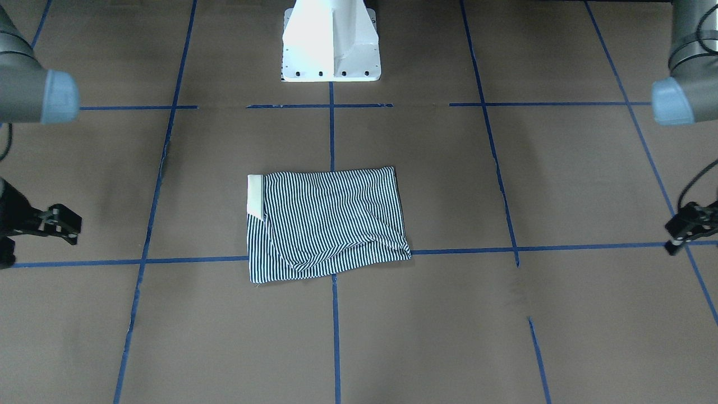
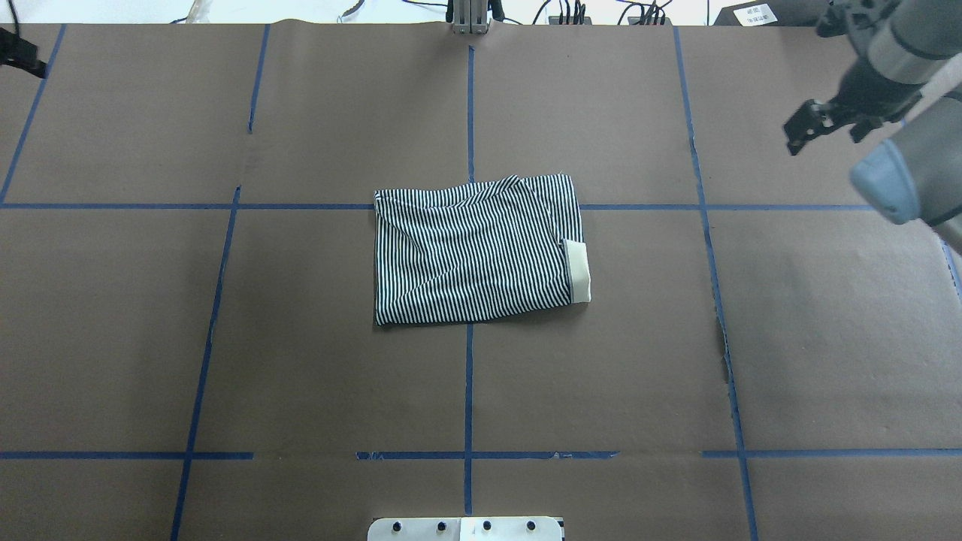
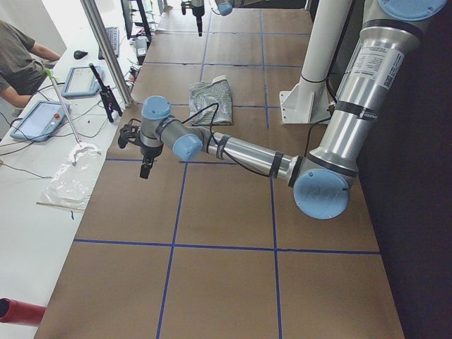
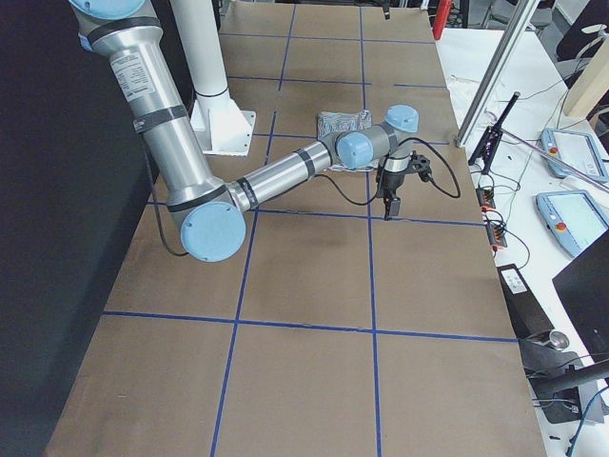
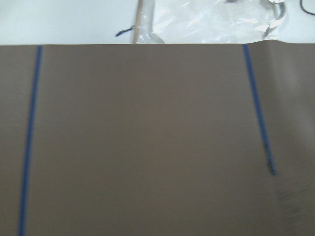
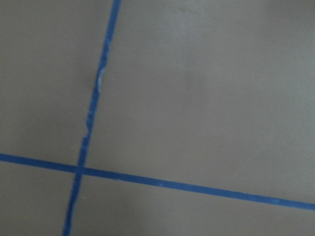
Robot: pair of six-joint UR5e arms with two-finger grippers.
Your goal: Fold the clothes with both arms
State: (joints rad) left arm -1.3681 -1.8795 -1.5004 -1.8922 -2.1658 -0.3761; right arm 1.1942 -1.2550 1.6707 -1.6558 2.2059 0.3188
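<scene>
The clothes are one navy-and-white striped shirt [image 1: 331, 221] [image 2: 473, 252], folded into a compact rectangle at the middle of the brown table. Its cream collar [image 1: 255, 193] [image 2: 577, 270] shows at the edge on the robot's right. My right gripper [image 1: 64, 224] [image 2: 815, 128] hovers far out to the right of the shirt, open and empty. Equally far out on the other side hangs my left gripper [image 1: 679, 230] [image 3: 135, 152], which looks open and holds nothing. Both wrist views show bare table paper and blue tape.
The white pedestal [image 1: 331, 45] stands on the robot's side of the shirt. Blue tape lines [image 2: 469, 113] grid the table. Beyond the far edge, a bench holds tablets [image 3: 42, 120], crumpled plastic [image 5: 211, 19] and cables. A seated person [image 3: 18, 53] is at that bench.
</scene>
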